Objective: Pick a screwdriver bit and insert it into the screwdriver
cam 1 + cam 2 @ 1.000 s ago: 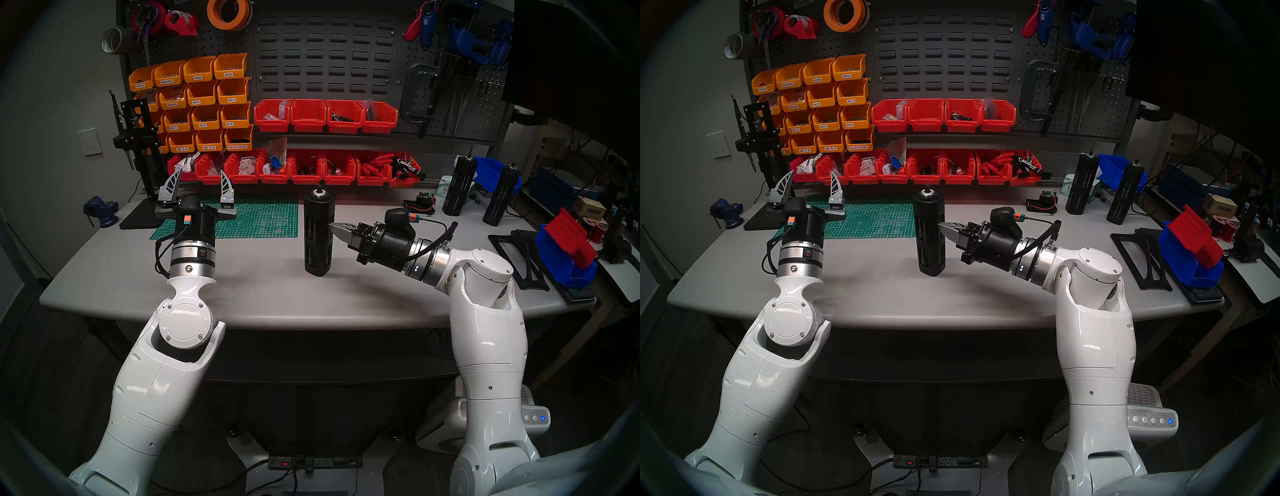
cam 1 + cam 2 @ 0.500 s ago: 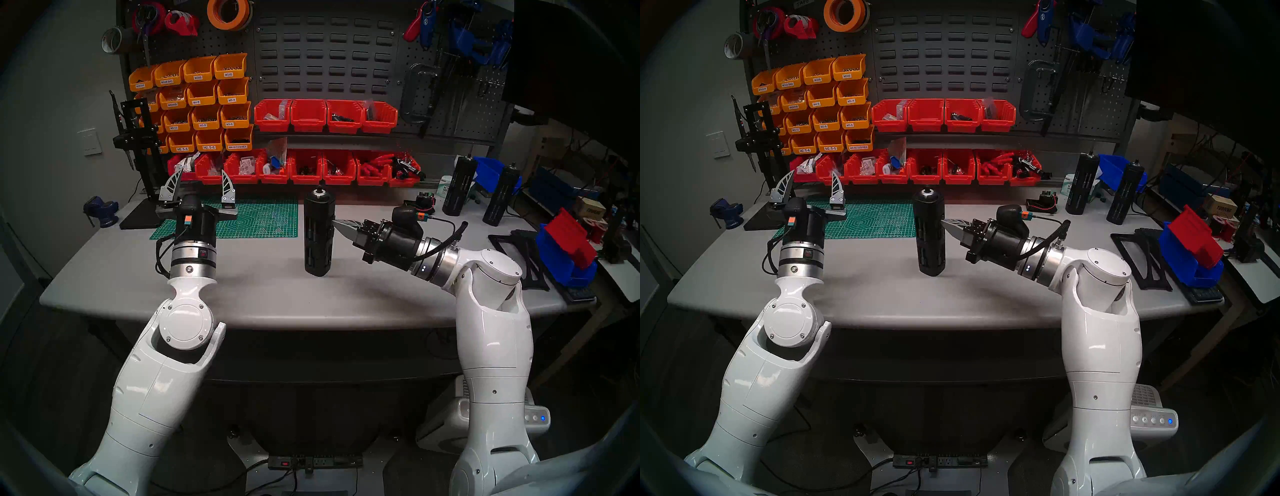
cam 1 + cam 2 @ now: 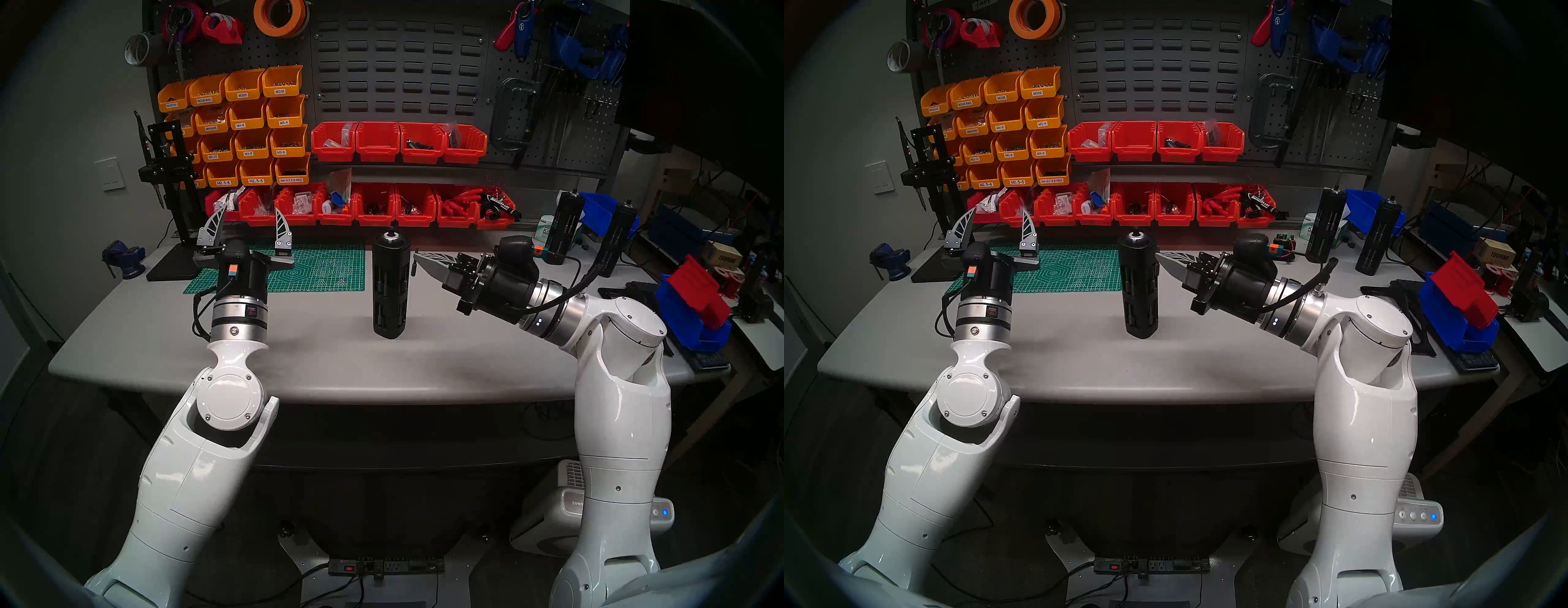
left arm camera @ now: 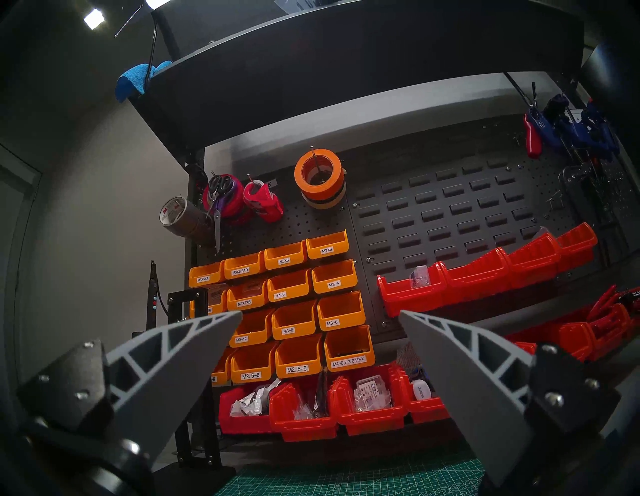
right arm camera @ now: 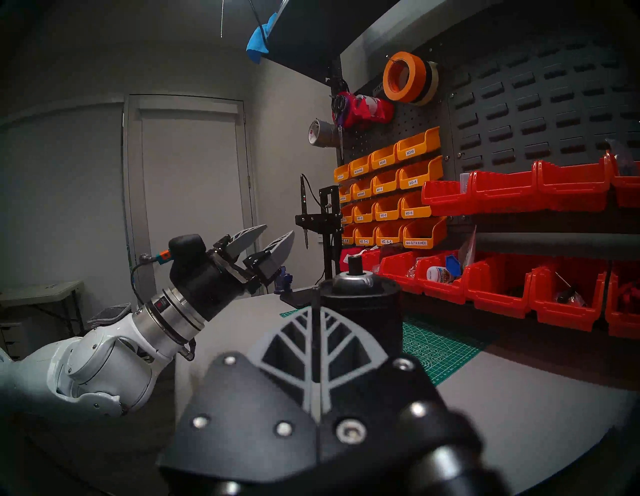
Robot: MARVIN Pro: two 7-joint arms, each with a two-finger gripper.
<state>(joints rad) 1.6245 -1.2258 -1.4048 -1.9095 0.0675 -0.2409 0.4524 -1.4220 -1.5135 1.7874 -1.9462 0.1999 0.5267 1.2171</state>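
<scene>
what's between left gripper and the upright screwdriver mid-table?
Only the green cutting mat, flat on the table. Nothing stands between the left gripper and the screwdriver. Both head views show it.

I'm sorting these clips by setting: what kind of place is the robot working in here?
Most likely a workshop or lab workbench. A pegboard behind the grey table holds tape rolls and clamps, rows of labelled orange bins hold screws, and a green cutting mat lies on the table.
</scene>
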